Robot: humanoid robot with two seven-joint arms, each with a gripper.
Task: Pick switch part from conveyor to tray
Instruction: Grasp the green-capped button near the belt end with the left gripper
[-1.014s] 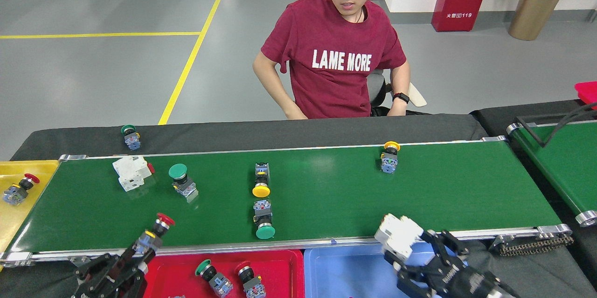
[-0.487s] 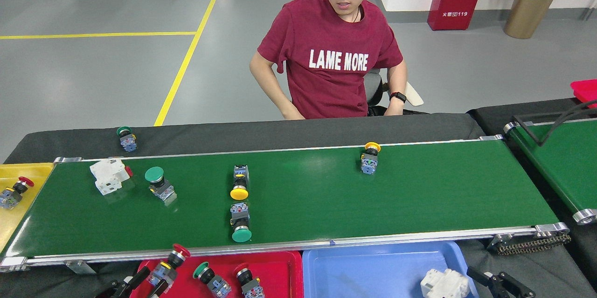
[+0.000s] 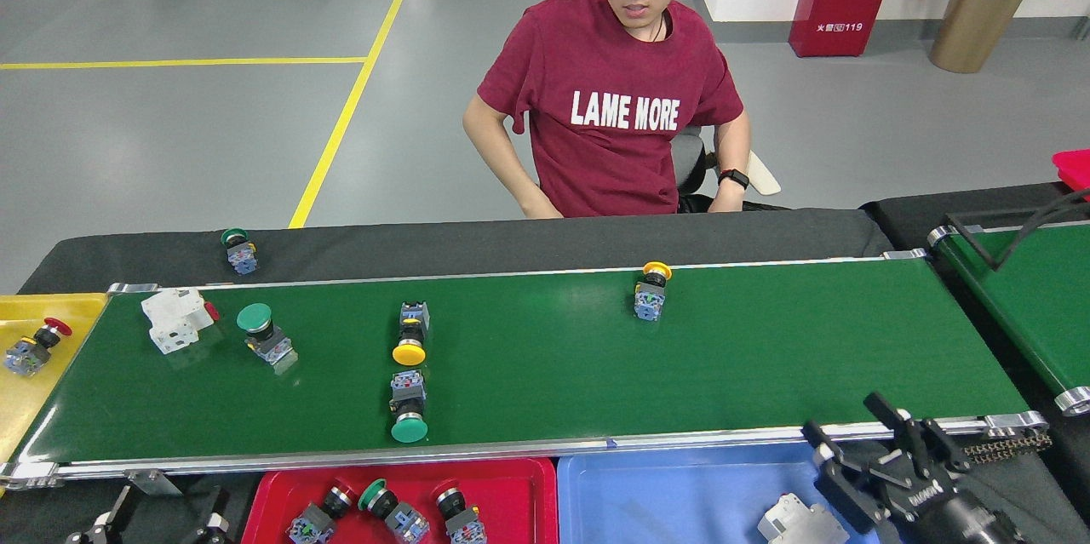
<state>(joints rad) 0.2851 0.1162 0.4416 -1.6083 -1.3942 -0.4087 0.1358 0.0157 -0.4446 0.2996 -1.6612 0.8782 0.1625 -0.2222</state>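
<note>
From my head camera the bottom edge cuts off a good deal: of my left gripper (image 3: 157, 518) I see only two dark finger stubs spread apart with nothing between them, just off the near left corner of the conveyor (image 3: 766, 357). The white switch part (image 3: 796, 523) lies in the blue tray (image 3: 664, 493) just below the conveyor's near rail, its lower half out of frame. My right gripper (image 3: 864, 463) rises beside that part, over the tray's right end, fingers splayed wide toward the conveyor rail and holding nothing. The red tray (image 3: 511, 484), also against the near rail, holds three push-button switches, partly cropped. On the conveyor lie another white part (image 3: 174, 318) near its left end and four push-buttons; a person (image 3: 617, 101) sits behind its far side.
</note>
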